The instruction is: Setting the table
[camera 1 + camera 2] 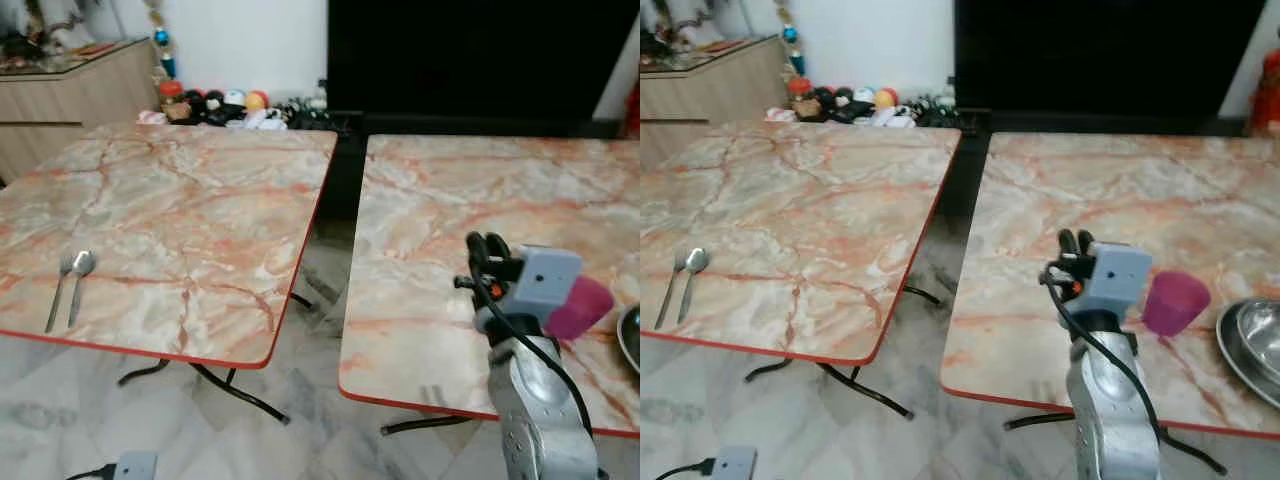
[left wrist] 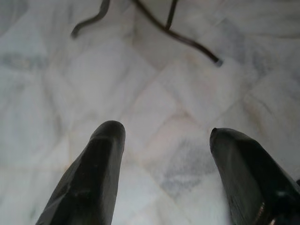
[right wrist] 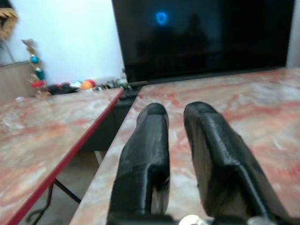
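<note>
Our right gripper (image 1: pixel 1072 243), fingers nearly closed and empty, hovers over the right table (image 1: pixel 1120 190) near its front edge, beside a purple plastic cup (image 1: pixel 1173 302). The cup looks light and rigid; we would grasp its rim. Our left gripper (image 2: pixel 164 140) hangs wide open over the floor.

Obstacles I log:
- right table (image 1: pixel 1120 190): purple cup (image 1: pixel 1173 302) just beside my raised right gripper (image 1: pixel 1074 243); metal bowl (image 1: pixel 1255 345) at the right edge.
- left table (image 1: pixel 180 210): a fork and a spoon near the front edge; rest bare.
- Open floor gap (image 1: pixel 320 290) between tables.
</note>
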You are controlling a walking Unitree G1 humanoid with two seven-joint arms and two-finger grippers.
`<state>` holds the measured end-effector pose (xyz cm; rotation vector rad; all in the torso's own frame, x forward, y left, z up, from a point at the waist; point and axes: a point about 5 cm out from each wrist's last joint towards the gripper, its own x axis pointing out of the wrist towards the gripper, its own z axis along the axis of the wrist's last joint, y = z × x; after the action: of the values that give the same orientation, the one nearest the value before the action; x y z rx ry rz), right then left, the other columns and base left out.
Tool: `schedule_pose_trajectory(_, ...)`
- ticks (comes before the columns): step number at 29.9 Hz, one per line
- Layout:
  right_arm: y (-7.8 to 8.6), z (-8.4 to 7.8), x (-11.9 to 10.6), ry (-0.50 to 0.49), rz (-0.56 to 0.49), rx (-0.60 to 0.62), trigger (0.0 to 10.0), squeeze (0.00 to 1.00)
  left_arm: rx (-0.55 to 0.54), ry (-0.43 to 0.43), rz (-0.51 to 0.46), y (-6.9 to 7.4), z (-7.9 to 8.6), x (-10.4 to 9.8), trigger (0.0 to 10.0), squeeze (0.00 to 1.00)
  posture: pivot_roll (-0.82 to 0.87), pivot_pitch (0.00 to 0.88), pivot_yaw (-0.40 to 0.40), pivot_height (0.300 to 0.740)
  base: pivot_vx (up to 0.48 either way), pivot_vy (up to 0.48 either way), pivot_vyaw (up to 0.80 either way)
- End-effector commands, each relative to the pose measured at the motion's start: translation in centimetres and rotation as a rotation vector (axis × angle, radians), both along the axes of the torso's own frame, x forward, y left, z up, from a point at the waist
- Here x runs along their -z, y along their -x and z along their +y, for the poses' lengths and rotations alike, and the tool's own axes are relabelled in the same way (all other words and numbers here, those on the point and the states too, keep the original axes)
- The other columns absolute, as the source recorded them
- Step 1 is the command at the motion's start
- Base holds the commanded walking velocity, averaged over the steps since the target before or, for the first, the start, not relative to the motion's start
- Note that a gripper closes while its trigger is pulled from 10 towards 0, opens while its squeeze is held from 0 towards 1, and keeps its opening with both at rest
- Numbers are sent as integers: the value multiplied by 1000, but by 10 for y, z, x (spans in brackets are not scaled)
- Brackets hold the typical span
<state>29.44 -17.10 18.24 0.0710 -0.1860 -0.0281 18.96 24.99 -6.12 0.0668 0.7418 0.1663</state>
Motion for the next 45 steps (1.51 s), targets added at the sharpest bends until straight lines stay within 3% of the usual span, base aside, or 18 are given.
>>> schedule_pose_trajectory(1,-2,7,-5,-4,-24,-18,10000,0,5,-13,13,1,4,0,10000,0,-93,4,39,740,0,480,0)
schedule_pose_trajectory(45,-15,9,-9,-19,-17,-21,10000,0,-42,14,15,8,-1,5,10000,0,-55,80,-2,740,0,480,0)
